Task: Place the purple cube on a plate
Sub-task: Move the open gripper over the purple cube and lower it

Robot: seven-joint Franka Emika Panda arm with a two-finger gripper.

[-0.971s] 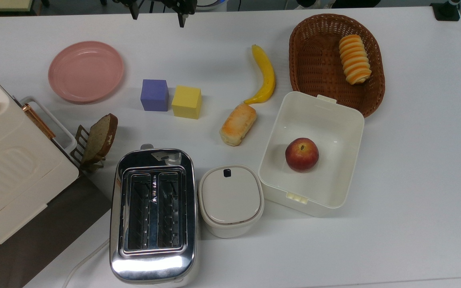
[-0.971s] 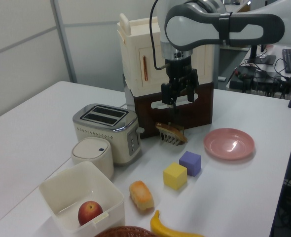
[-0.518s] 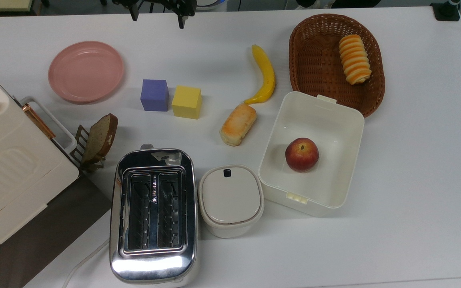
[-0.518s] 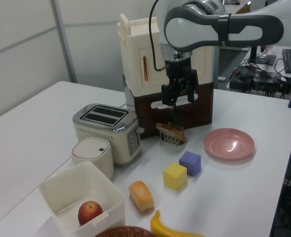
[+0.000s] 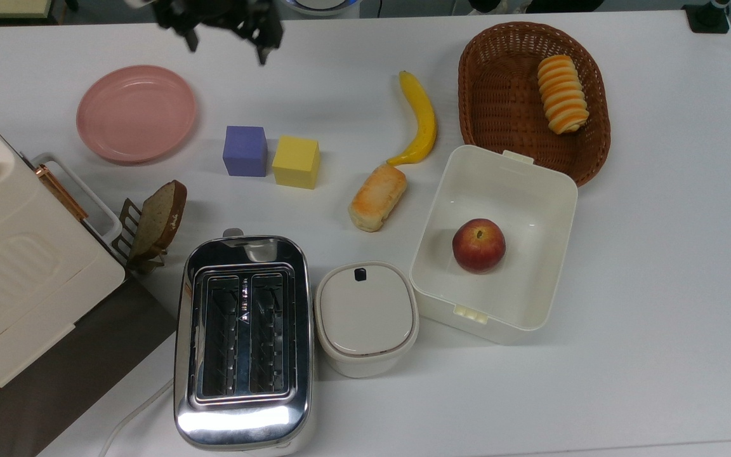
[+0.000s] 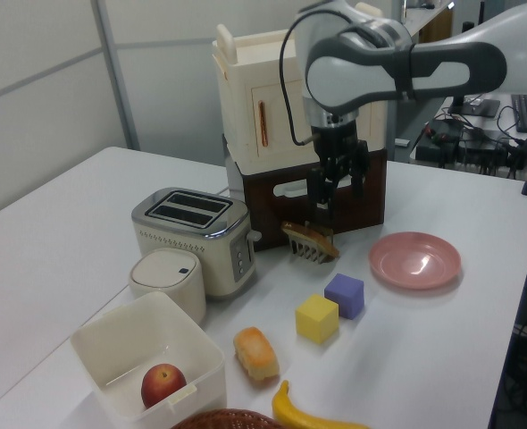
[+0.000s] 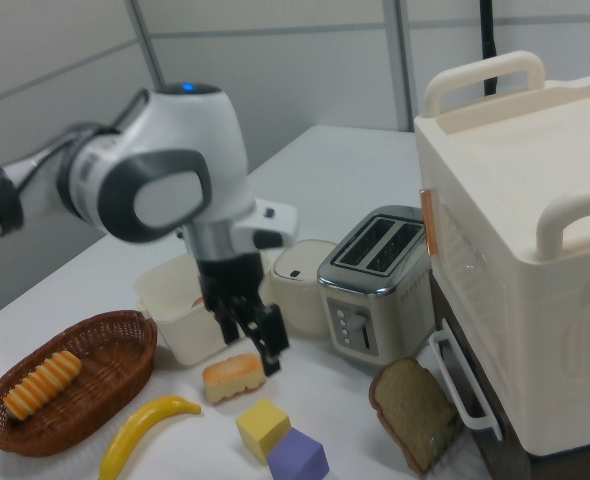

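Note:
The purple cube (image 5: 245,150) rests on the white table, touching or nearly touching the yellow cube (image 5: 296,162) on the top view's right. The pale-pink plate (image 5: 136,113) lies bare to the top view's left of the purple cube. My gripper (image 5: 226,47) hangs in the air near the table's far edge, beyond the gap between plate and cube, open with nothing between its fingers. In the left view the gripper (image 6: 339,192) is high above the purple cube (image 6: 345,295) and left of the plate (image 6: 415,260). The right view shows the gripper (image 7: 250,345) in front of the white box.
A banana (image 5: 419,120), a bread roll (image 5: 378,197) and a wicker basket (image 5: 533,95) lie on the top view's right. A white box (image 5: 549,190) holds an apple. A toaster (image 5: 243,339), a lidded pot (image 5: 365,317), a toast rack (image 5: 156,219) and a cream appliance (image 5: 16,273) fill the near left.
My gripper has shifted toward the top view's left, closer to the plate's side, and turned a little. Cubes and plate have not moved.

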